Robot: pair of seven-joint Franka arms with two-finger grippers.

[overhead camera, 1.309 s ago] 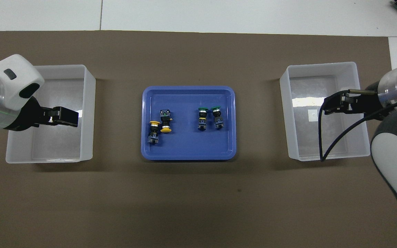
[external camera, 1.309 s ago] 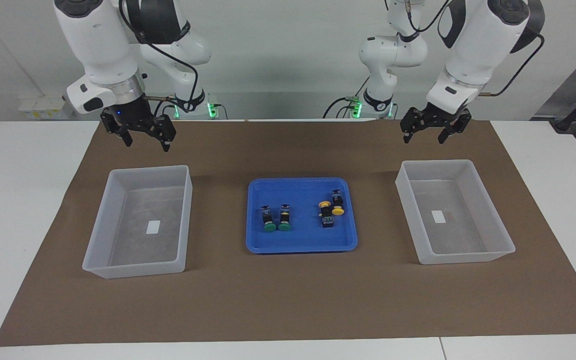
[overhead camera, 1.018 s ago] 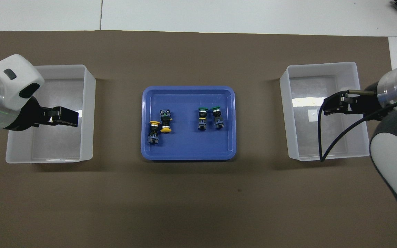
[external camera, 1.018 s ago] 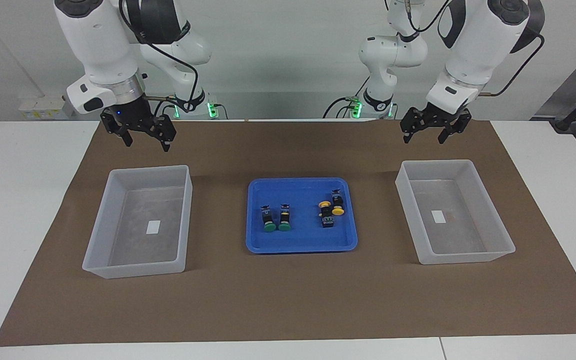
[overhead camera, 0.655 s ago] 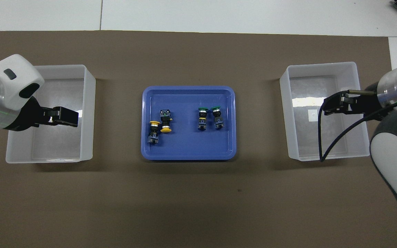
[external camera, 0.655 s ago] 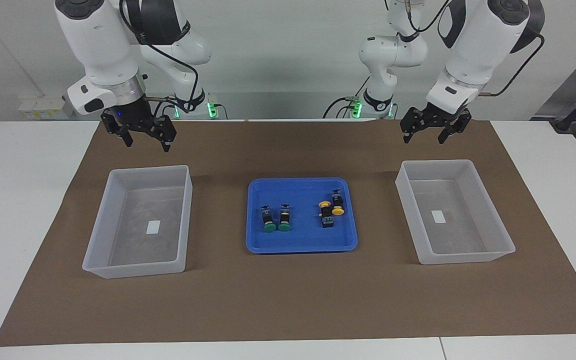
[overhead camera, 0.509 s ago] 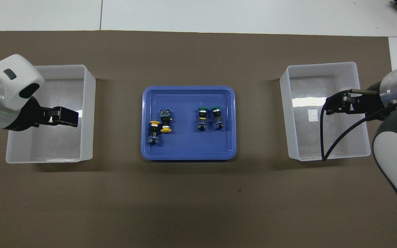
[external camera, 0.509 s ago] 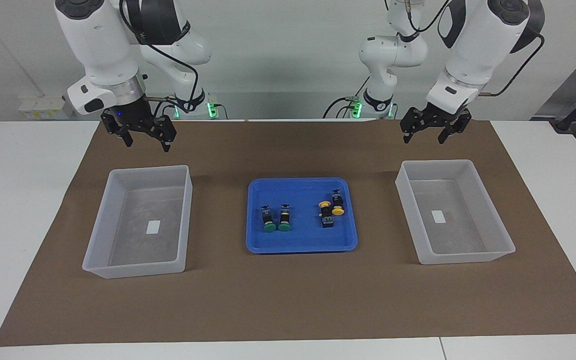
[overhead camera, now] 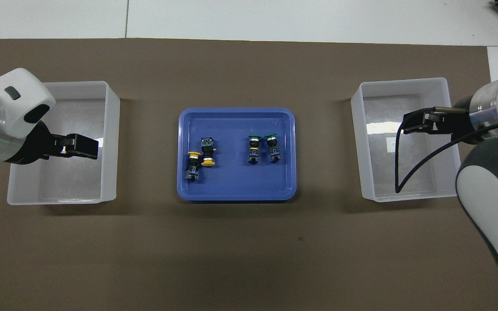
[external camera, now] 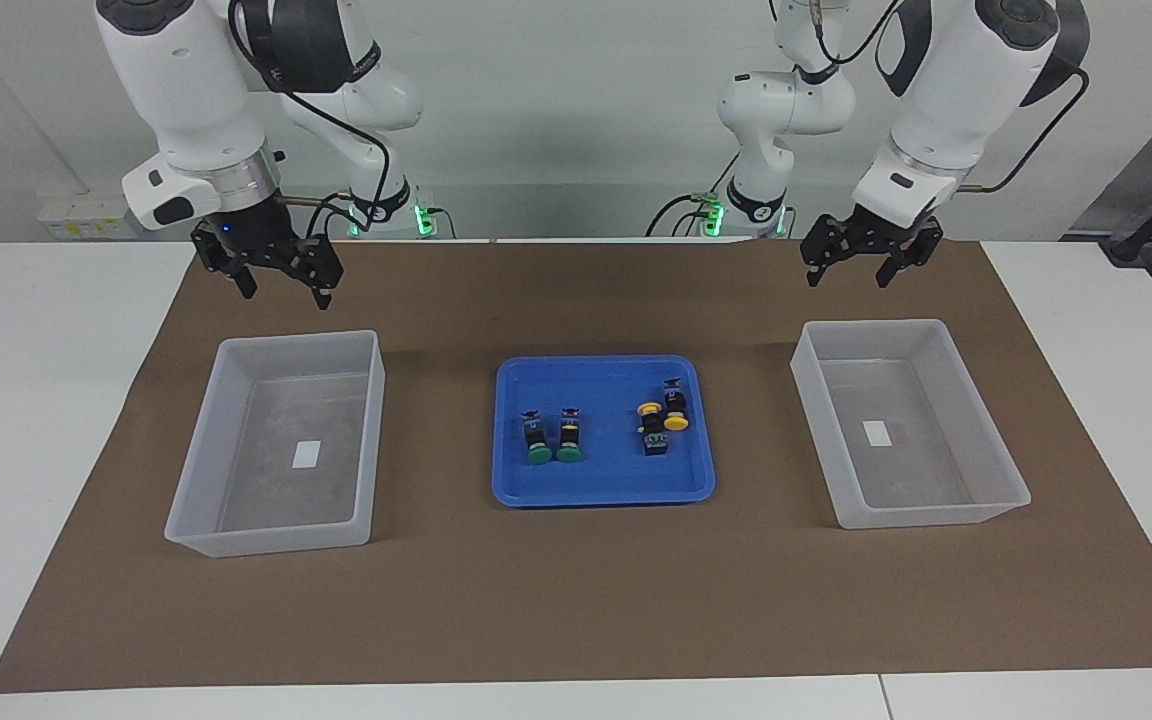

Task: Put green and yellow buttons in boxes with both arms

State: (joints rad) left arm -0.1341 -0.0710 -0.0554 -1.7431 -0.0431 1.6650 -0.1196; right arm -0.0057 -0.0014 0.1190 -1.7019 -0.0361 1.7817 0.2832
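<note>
While raised, both grippers' jaws open, empty.

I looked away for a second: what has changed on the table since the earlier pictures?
Only the right end effector moved: it drifted slightly, open and empty. The left end effector, the four buttons in the blue tray and both boxes stayed put.
</note>
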